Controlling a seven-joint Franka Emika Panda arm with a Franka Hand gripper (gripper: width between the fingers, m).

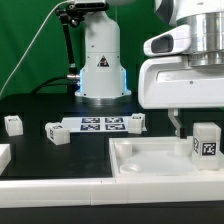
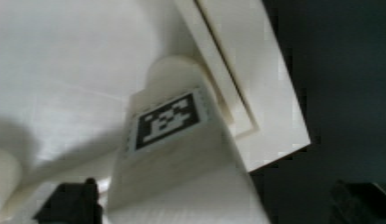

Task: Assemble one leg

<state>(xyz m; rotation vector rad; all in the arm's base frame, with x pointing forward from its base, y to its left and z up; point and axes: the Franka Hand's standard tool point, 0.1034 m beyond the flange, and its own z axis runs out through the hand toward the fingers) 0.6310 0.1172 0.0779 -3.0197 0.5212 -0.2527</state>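
Hovering over the tabletop (image 1: 150, 160), I have my gripper (image 1: 178, 125) low at the exterior view's right, fingers pointing down on either side of the leg (image 1: 206, 141) that stands upright on the tabletop's near right corner. In the wrist view that leg (image 2: 181, 150) fills the middle, its tag facing the camera, with the tabletop's raised rim (image 2: 225, 70) running alongside it. My two fingertips (image 2: 69, 200) show dark at either side of the post with clear space between them and it — so my fingers are spread, gripping nothing.

I judge that the step in hand is seating this one leg in its corner socket: it looks placed, but I cannot tell from here whether it is screwed home or merely resting. From the exterior view the gripper seems to sit about over the leg, a finger to each side of it.

If the leg still needs turning, the next move calls for pinching it at this height, then rotating without tipping it.

Other loose legs lie well apart on the black table (image 1: 30, 105) — one (image 1: 13, 124) at the exterior view's left, one (image 1: 57, 133) near the marker board (image 1: 98, 125), one (image 1: 137, 122) at its other end.
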